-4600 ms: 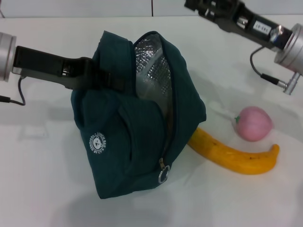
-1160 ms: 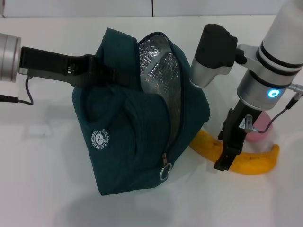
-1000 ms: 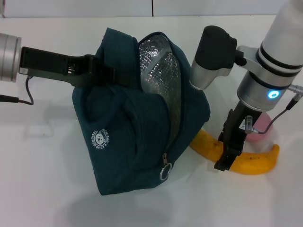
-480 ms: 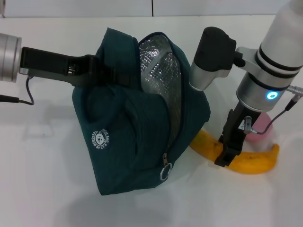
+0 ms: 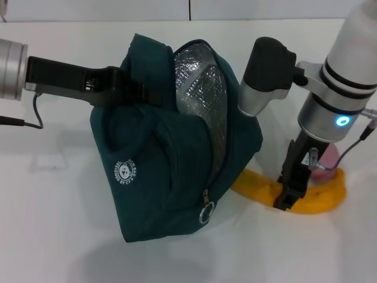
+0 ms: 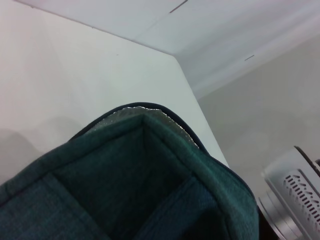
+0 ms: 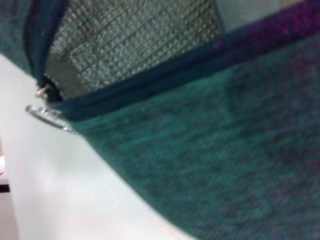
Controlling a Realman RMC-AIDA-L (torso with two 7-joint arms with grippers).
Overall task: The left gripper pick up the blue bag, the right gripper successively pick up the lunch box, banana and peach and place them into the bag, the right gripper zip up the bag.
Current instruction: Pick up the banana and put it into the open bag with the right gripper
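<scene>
Right gripper lowered since a second ago, fingers clamped on banana near table's right edge. Left gripper clamped on blue bag, mid-table, mouth open. Banana grasp apparently secured; lift pending.

The blue bag stood at centre frame, unzipped, foil lining showing. The banana lay at lower right, the peach mostly hidden behind the right gripper.

White table, pale wall behind.
</scene>
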